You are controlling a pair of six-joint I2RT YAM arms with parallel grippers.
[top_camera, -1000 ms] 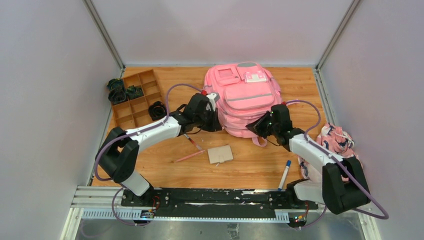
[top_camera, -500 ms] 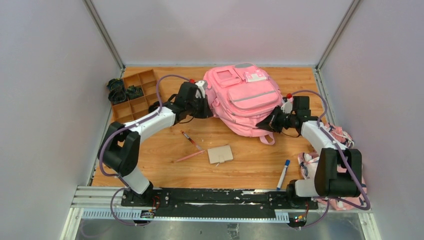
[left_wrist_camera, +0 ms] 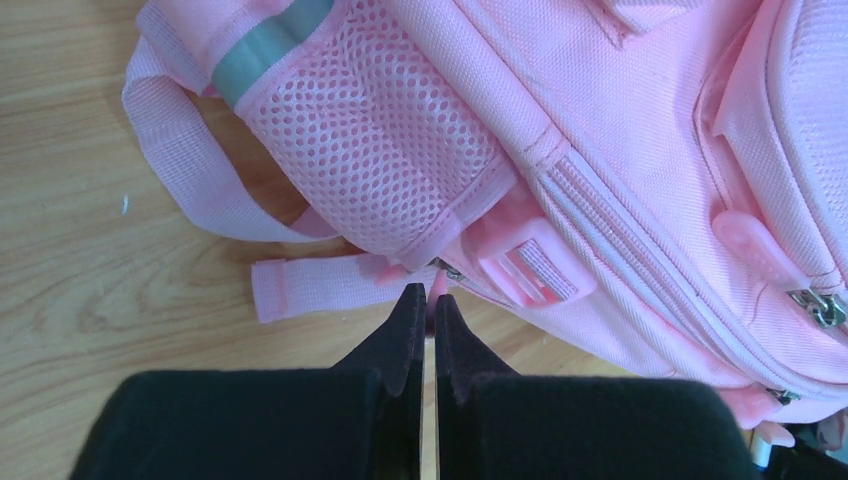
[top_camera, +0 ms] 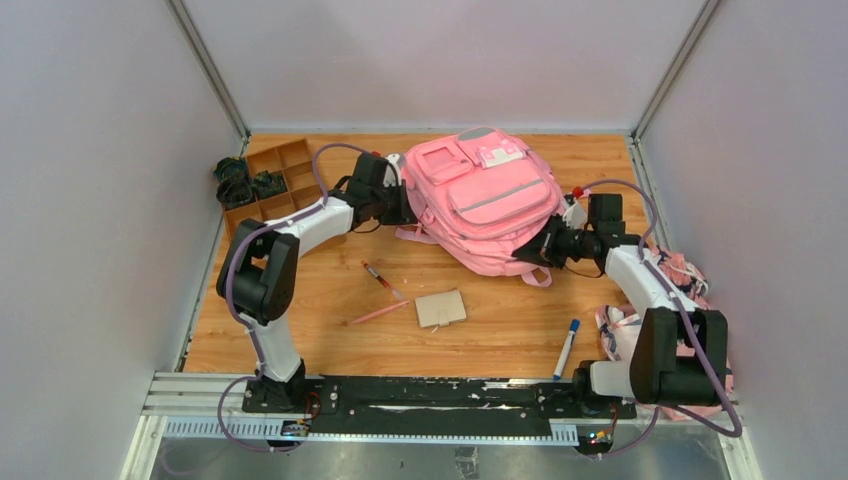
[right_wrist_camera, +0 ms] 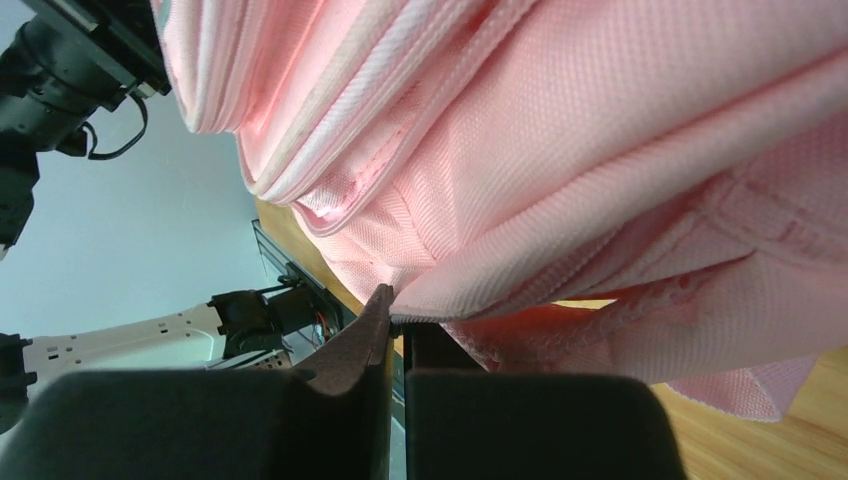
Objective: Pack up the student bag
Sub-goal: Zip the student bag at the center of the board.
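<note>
Nearest us on the worktop (top_camera: 300, 335) lie the loose things. A blue-capped marker (top_camera: 568, 345) is to the right and a small tan notebook (top_camera: 441, 308) is in the middle. A pink pencil (top_camera: 378, 313) lies just left of the notebook, and a red pen (top_camera: 380, 278) is a little farther off. A floral cloth (top_camera: 688, 275) is bunched at the right edge, beside the right arm.

Beyond these the student bag (top_camera: 490, 195) lies front up at the far middle of the worktop, turned askew, with a tool at each side. The right tool (right_wrist_camera: 393, 308) is clamped shut on a fold of pink fabric at the bag's near right edge. In its wrist view the cloth drapes from the pinch with wood showing below, so we judge that edge raised. The left tool (left_wrist_camera: 425, 296) sits at the bag's left side, just under the mesh side pocket (left_wrist_camera: 400, 150) and beside a strap end (left_wrist_camera: 310, 285). Its fingers are all but closed, with a sliver of pink between the tips. We take it to be nipping the bag there, though which part we cannot tell.

We judge the bag soft but bulky, and holding its shape. A pinch of plain cloth will stretch and fold rather than carry the whole body. Seams, webbing straps and the rubbery zip tab (left_wrist_camera: 745, 235) should give firmer holds.

Far left, a divided wooden tray (top_camera: 265, 215) holds dark coiled items that we cannot identify.
</note>
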